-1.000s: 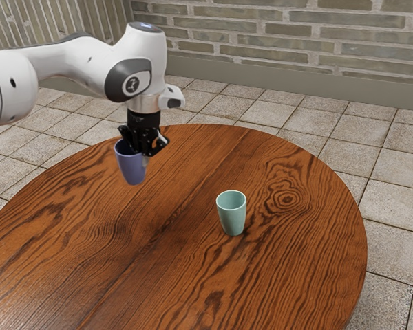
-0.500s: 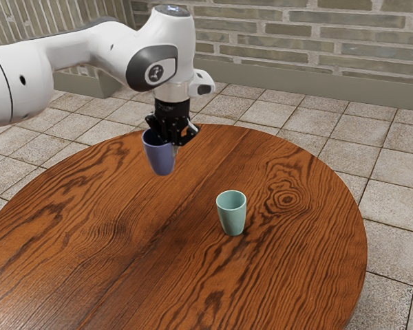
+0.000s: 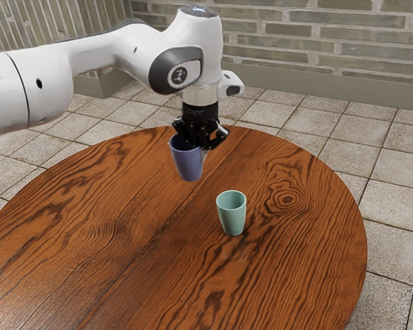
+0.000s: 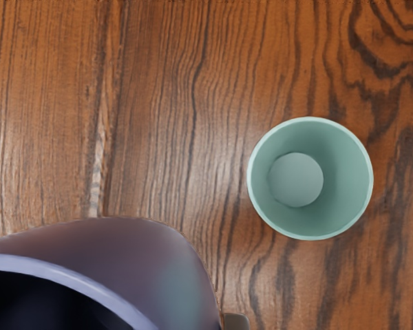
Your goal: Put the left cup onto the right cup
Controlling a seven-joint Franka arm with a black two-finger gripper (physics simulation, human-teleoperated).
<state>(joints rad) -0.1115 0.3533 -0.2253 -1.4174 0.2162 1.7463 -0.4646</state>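
Over the round wooden table (image 3: 89, 240), the pincer (image 3: 199, 140) clasps the blue cup (image 3: 187, 163) aloft, apart from the green cup (image 3: 231, 212).

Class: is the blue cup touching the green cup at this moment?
Apart. The exterior view shows the blue cup hanging in the tool above the table, with bare wood between it and the green cup.

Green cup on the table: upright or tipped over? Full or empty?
Upright and empty: the green cup stands on its base, and its bare inner bottom shows.
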